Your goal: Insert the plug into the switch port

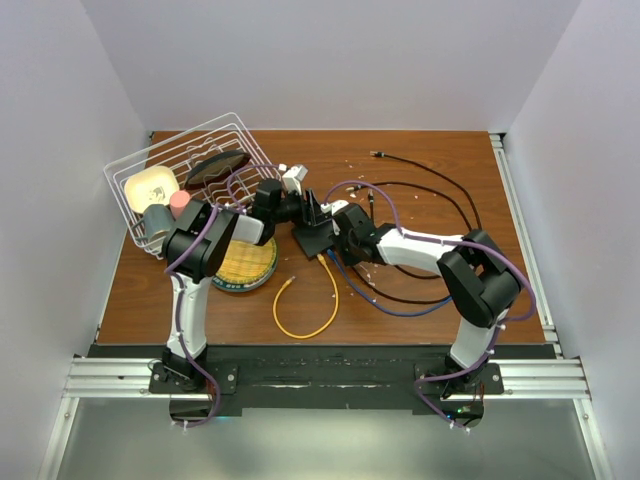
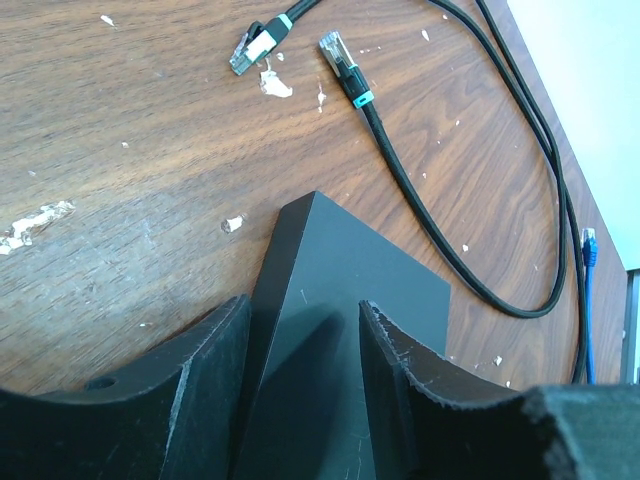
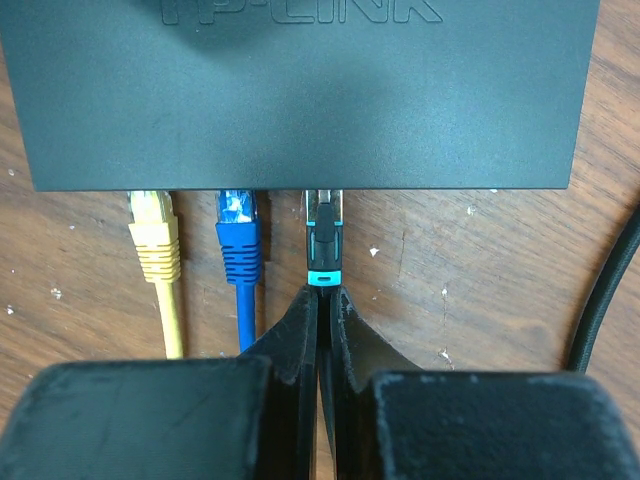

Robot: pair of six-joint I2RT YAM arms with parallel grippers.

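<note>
We see the black plug at a port of the switch, just beside the blue plug and yellow plug, pinched at its tail by the right gripper, while the left gripper straddles and apparently clamps the switch's corner.

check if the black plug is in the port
At least partly in: the black plug tip disappears under the switch edge; fully seated, cannot tell.

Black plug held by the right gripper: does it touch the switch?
Touching. In the right wrist view the black plug enters the switch at its near edge; no wood shows between them.
</note>
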